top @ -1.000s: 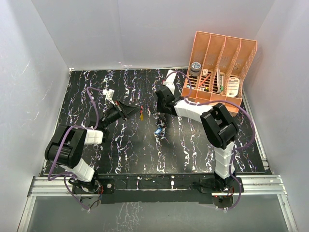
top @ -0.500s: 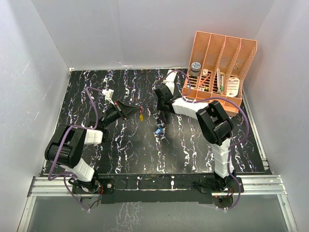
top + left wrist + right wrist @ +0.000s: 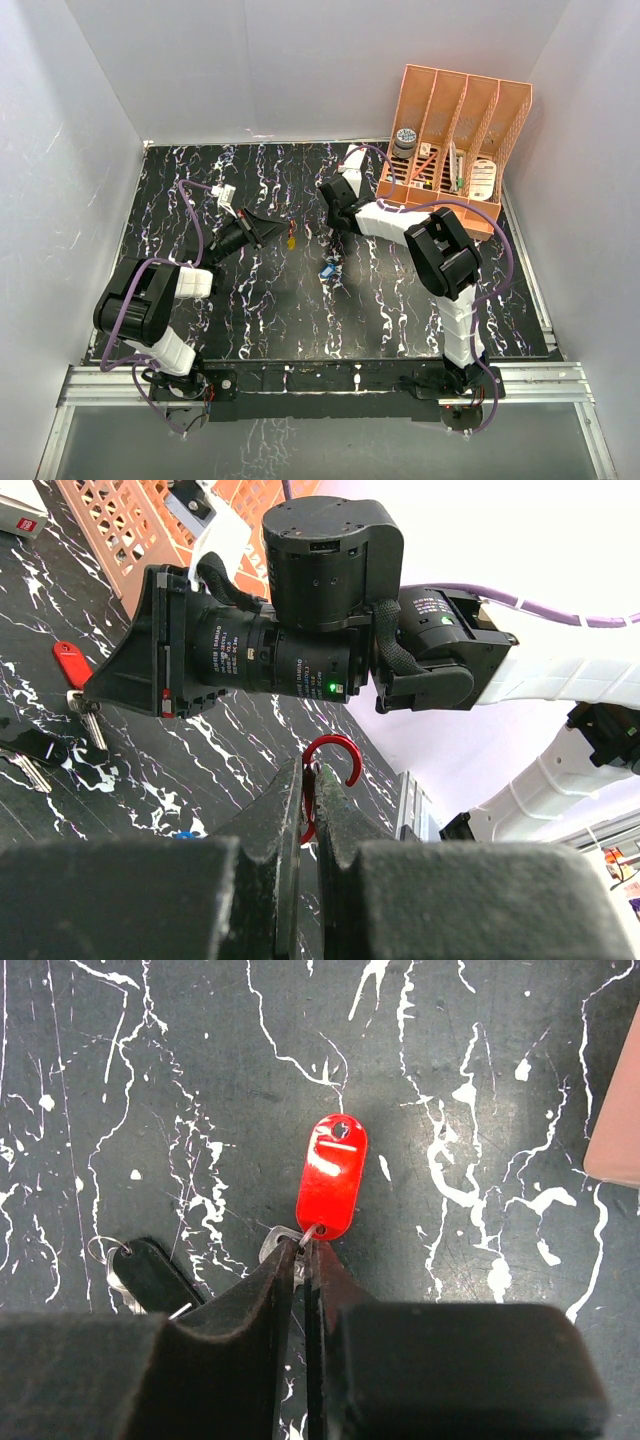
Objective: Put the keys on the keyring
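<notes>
Top: L gripper point(image 3: 277, 232) and R gripper point(image 3: 334, 230) both reach twd mid-table point(image 3: 250, 300), near each other. Blue key point(image 3: 327, 270) lies on the table just in front of R.

L wrist: L jaws clenched on the red keyring point(image 3: 327, 765), held off the table w/ its hook end poking past the fingertips.

R wrist: R jaws pinched onto the lower end of the red key point(image 3: 332, 1188), which lies flat on the table. Black fob point(image 3: 150, 1275) just beside it.
</notes>
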Tool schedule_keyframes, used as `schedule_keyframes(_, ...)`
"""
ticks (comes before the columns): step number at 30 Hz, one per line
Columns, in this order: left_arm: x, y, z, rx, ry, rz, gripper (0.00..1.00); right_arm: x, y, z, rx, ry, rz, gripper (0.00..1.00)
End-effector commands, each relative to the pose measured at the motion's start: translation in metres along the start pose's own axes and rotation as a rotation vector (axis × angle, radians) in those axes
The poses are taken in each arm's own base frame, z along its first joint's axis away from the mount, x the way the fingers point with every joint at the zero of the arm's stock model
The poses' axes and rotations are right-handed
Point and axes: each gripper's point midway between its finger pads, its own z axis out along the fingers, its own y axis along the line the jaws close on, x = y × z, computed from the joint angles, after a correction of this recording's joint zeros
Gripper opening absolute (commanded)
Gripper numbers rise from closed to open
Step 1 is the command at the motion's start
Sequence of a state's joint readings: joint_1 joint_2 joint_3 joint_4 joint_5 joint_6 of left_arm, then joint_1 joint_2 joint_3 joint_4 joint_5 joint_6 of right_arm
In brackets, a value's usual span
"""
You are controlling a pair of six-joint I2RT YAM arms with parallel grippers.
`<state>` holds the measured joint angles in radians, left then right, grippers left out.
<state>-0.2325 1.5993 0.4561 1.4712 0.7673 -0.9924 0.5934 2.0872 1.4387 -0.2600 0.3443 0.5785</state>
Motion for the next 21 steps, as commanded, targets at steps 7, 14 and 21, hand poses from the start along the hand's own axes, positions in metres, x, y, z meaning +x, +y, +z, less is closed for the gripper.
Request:
schedule_keyframes(7,-0.025,-0.039,-0.002,0.161,-0.097,0.179,0.0,-0.028,0.001,-0.003,0.018,-0.087,0.005,0.0)
schedule_keyframes(14,-0.025,-0.039,-0.002,0.164,-0.099,0.178,0.0,-0.041,-0.007,-0.023,-0.005,-0.157,-0.077,0.0)
schedule_keyframes(21,-0.027,-0.039,0.001,0.174,-0.099,0.178,0.0,-0.048,-0.008,-0.055,-0.104,-0.212,-0.153,0.0)
